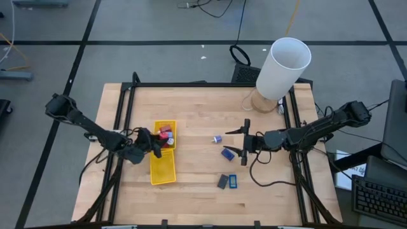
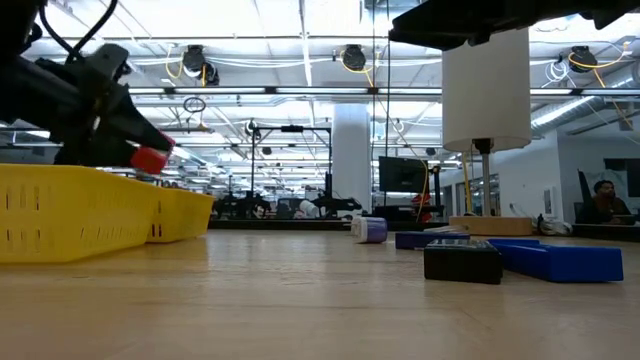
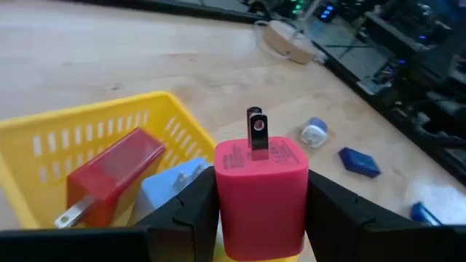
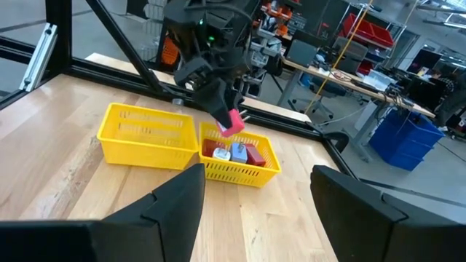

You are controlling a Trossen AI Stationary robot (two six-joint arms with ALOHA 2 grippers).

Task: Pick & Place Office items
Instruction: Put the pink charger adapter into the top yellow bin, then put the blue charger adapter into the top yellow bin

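Overhead, the left gripper (image 1: 154,142) hung over the far compartment of the yellow tray (image 1: 163,169), but from that height the thing between its fingers was hard to make out. Its own wrist camera settled the matter: the two dark fingers were clamped on the sides of a pink plug (image 3: 260,191), its metal prongs pointing away from the wrist. That same close view showed a red plug (image 3: 109,169) and a pale blue piece (image 3: 166,191) lying in the compartment beneath it. From table height the pink plug (image 2: 150,159) was plainly in the air above the tray's rim (image 2: 70,215), not resting on anything. The right gripper (image 1: 244,141) waited over the middle of the table with its fingers spread apart and nothing between them, which both the overhead and its wrist camera showed. Near it on the wood lay a small lilac piece (image 1: 217,138) and a blue block (image 1: 227,153); closer to the front edge sat a dark grey rectangle (image 1: 222,182) just beside a blue rectangle (image 1: 233,181). A big white cylinder (image 1: 283,67) stood at the far right corner. The right wrist camera gave the tray (image 4: 149,137) at an angle from above, with its nearer compartment showing nothing inside.
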